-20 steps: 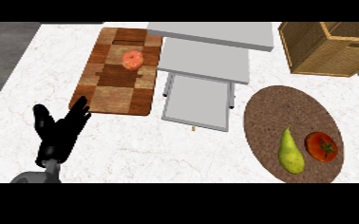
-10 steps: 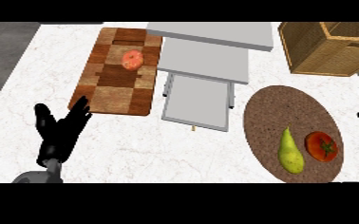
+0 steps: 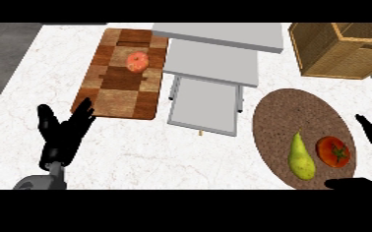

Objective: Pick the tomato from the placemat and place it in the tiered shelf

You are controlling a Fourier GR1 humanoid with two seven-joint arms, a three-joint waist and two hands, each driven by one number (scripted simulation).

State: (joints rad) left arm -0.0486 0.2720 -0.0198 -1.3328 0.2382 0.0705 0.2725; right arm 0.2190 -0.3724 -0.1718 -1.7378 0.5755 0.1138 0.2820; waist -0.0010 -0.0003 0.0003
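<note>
1. Fingertips of the right hand [image 3: 352,183] showed at the lower right edge of the head view, just beside the near rim of the placemat [image 3: 280,115]; so little of it was visible that I could not tell whether it was released or clenched.
2. At lower left, the left hand [image 3: 64,136] rested open over the white counter [image 3: 131,147], fingers straight and spread, pointing up and away, grasping nothing.
3. On the oval brown placemat, the tomato [image 3: 333,151] lay at the right, its green stem scar facing up; it looked nearly round, slightly longer near-to-far.
4. Just left of the tomato, a green pear [image 3: 301,157] lay with its narrow tip pointing away from the robot.
5. Beyond and left of the placemat, the grey tiered shelf [image 3: 210,66] stepped up toward the far side of the counter, its lowest tray nearest.
6. Left of the shelf, a checkered wooden cutting board [image 3: 120,86] carried an orange-red fruit [image 3: 137,62].
7. At the far right stood a wooden crate [image 3: 330,51].
</note>
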